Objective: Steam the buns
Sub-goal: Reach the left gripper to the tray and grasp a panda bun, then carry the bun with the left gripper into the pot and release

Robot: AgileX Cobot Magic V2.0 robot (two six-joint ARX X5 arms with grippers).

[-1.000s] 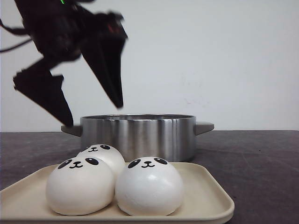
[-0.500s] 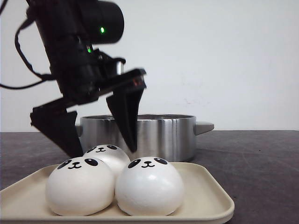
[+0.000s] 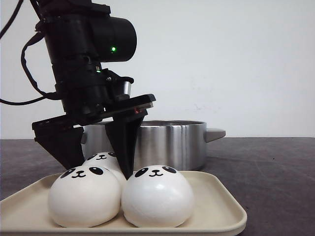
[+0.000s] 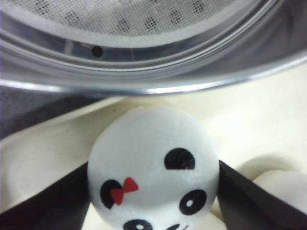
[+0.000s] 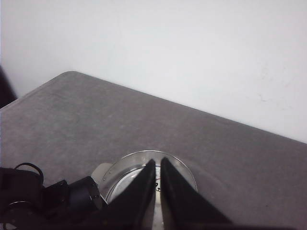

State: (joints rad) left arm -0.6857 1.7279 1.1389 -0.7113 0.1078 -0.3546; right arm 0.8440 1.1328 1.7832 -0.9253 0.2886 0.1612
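The left end effector [image 3: 101,164] stands spread, its two black tapered fingers [image 4: 247,196] down on either flank of the rear white dome-shaped panda-faced bun [image 4: 153,167], the one with a small red bow by one ear. In the left wrist view both fingers appear to meet the bun's sides, though whether they are pressing yet cannot be told, and the bun rests on the tray, not lifted.

That bun sits at the back of the cream rounded-corner plastic tray [image 3: 216,206], just behind two more white panda buns: the front left bun [image 3: 84,195] and the front right bun [image 3: 157,195], which touch each other. Only three buns show on the tray. Behind the tray stands the round brushed-steel steamer pot [image 3: 162,140] with a perforated insert [image 4: 144,17] inside, on the dark grey tabletop [image 3: 275,167].

The main risk is crowding. One finger comes down right at the gap between the two front buns, so closing could nudge or dent a neighbour. The bun looks soft and smooth, so a hard squeeze may deform it, and a light one may let it slip on the way up. The pot's rim lies close beyond, and too low a carry could catch it.

The right end effector [image 5: 156,191] hangs well above the pot with its fingers drawn together, holding nothing
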